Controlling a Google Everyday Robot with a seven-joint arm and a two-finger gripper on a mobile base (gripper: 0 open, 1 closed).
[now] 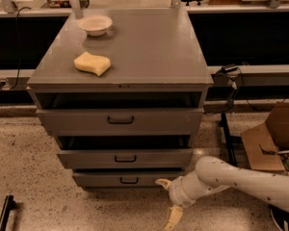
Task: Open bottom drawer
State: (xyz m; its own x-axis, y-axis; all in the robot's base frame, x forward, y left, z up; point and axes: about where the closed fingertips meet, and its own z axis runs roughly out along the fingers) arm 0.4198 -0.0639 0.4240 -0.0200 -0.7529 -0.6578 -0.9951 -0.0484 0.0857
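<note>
Bottom drawer [101,179], the slimmest of three grey fronts, sits lowest in the cabinet [149,52], just above the floor [24,177], with a small dark bar handle [129,180] at its centre. The tool [167,200] hangs low at the near right of that front, released and grasping nothing, its two pale fingers spread wide. One finger [162,182] points left across the right part of the bottom drawer's front, to the right of the handle; whether it touches the metal cannot be told. The other finger [173,218] points down toward the floor. Behind the tool, the white arm [241,179] runs off to the right edge of the view. Above the bottom drawer comes the middle drawer [86,159], and above that the tallest top drawer [77,121]; a dark gap shows over each front. On the cabinet's flat top, a yellow sponge [92,63] lies toward the left, and a pale bowl [95,24] stands farther back on the same side, apart from it. A cardboard box [272,138] rests on the floor to the right of the cabinet.
</note>
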